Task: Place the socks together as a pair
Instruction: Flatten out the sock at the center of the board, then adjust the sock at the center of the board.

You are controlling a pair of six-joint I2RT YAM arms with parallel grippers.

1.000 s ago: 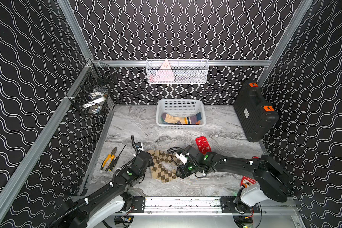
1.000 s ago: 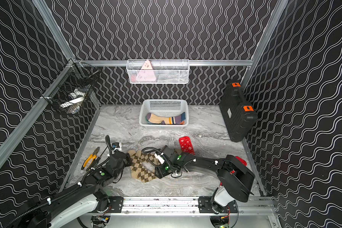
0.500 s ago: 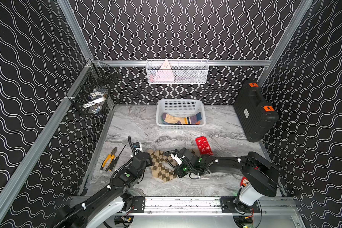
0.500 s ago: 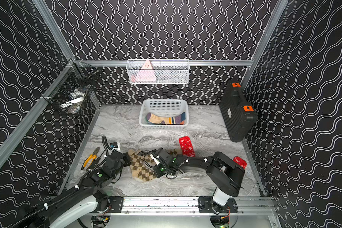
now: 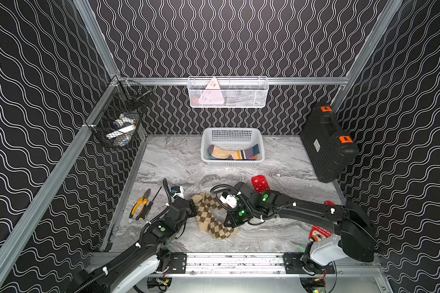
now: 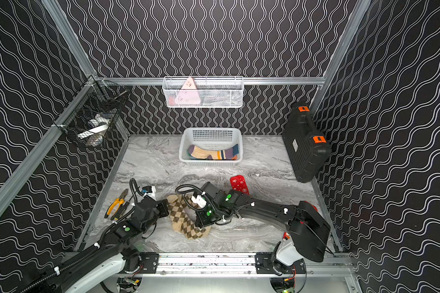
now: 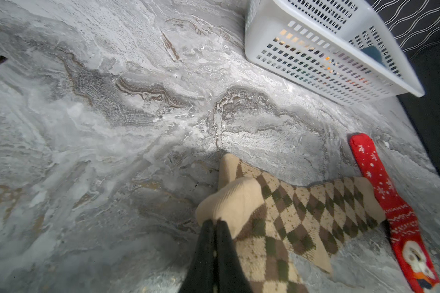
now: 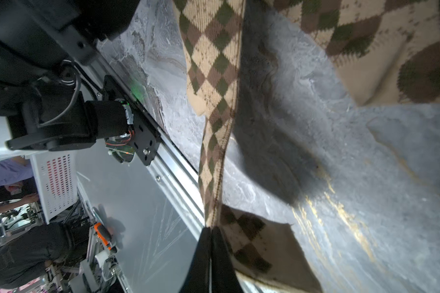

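Halfway-ish, I'd say: striped socks (image 5: 229,153) in the basket (image 5: 205,142) at 12 o'clock, my left gripper (image 7: 215,223) and right gripper (image 8: 211,229) both clamped on the overlapping argyle socks (image 5: 208,215) at 6 o'clock, red sock (image 5: 259,184) at 2 o'clock unpaired.

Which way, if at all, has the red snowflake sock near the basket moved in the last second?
No, it has not moved. In a top view the red snowflake sock keeps the same gap and angle to the white basket as before.
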